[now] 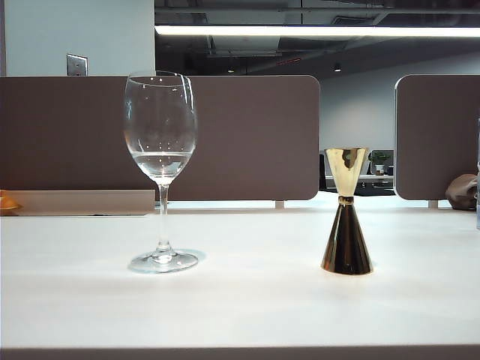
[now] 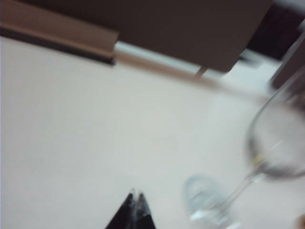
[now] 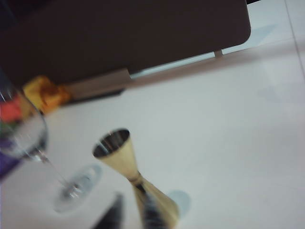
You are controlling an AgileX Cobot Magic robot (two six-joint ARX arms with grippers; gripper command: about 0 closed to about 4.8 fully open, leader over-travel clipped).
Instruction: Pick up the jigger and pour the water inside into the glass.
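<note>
The gold jigger [image 1: 346,214] stands upright on the white table [image 1: 247,300], to the right of the glass [image 1: 160,150]. A shallow pool of clear water [image 1: 160,161] lies in the glass's bowl. Neither gripper shows in the exterior view. In the right wrist view my right gripper [image 3: 132,214] is blurred, its dark fingers [image 3: 112,212] slightly apart, close in front of the jigger [image 3: 121,157] with nothing held; the glass [image 3: 28,138] stands beside the jigger. In the left wrist view my left gripper [image 2: 135,196] is shut and empty, over bare table near the glass's foot [image 2: 205,200].
Brown partition panels [image 1: 247,135] run along the table's far edge, with a gap between them behind the jigger. An orange object [image 1: 7,201] lies at the far left and a brown lump [image 1: 461,191] at the far right. The table's front edge [image 1: 240,351] is near the camera.
</note>
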